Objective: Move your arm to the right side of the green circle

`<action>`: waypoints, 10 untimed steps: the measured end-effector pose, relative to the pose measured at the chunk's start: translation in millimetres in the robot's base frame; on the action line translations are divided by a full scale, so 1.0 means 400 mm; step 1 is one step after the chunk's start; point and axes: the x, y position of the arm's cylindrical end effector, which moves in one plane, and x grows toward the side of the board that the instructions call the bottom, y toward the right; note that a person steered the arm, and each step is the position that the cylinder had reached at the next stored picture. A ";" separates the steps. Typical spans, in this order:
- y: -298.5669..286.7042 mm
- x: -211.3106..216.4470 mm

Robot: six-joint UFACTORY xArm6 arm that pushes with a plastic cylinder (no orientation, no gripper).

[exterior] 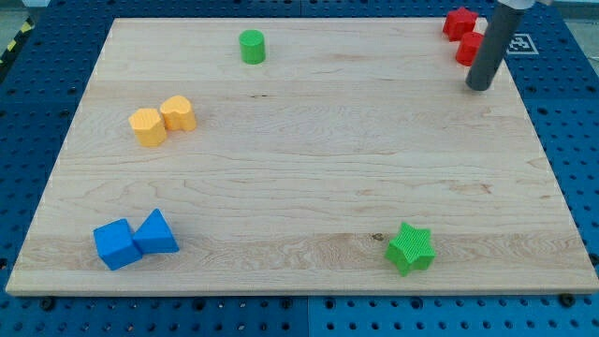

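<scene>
- Wooden board: pale, lying on the blue perforated table you see around it.
- Your tip: the end of a straight dark rod, with nothing to spread or pinch; it rests on the board near the view's top right, just beside two red blocks.
- Green circle block: near the view's top edge, left of centre, well apart from your tip.
- Red blocks: top right corner, shapes unclear, the lower partly hidden by the rod.
- Two yellow blocks: touching, at the view's left.
- Blue cube and blue triangular block: touching, bottom left.
- Green star block: near the bottom edge, right of centre.
</scene>
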 end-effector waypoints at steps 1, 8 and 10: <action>-0.014 -0.097; -0.204 -0.124; -0.358 -0.143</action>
